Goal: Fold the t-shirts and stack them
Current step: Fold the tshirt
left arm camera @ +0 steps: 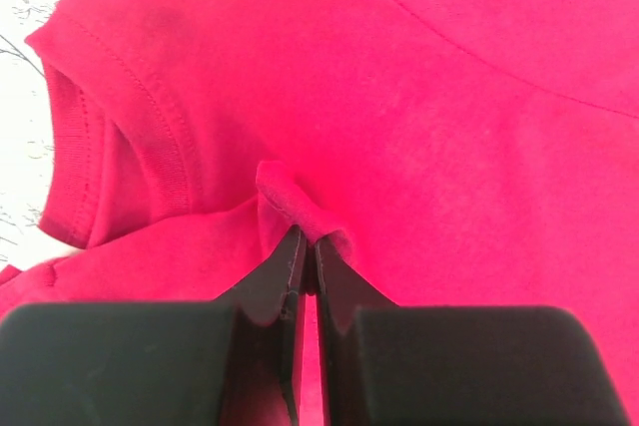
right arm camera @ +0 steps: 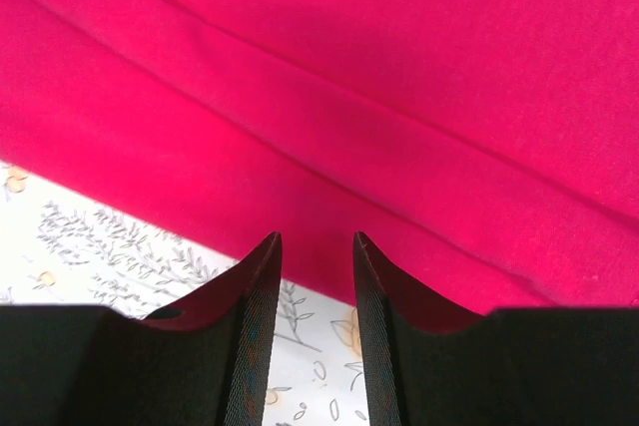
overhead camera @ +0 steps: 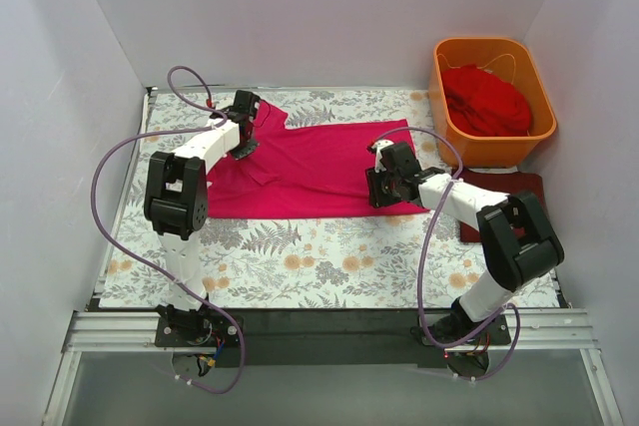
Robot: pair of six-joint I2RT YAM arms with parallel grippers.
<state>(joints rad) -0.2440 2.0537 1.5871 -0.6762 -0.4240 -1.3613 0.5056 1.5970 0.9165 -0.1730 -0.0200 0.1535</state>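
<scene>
Bright, even overhead light, soft shadows beneath the arms, sharp overhead view, blurred near foreground in wrist views.

Saw magenta-pink t-shirt spread flat at centre, maroon t-shirt folded flat at right, scarlet t-shirt crumpled inside orange tub.

Three t-shirts in red shades, count them: one bright magenta-pink short-sleeved fabric tee, one dark maroon fabric tee, one scarlet fabric tee. One orange plastic tub, just the one. One grey floral-print cloth. Two white-and-black robot arms, left arm and right arm. Two black two-finger grippers, left gripper and right gripper. Two purple cables, left cable and right cable.
</scene>
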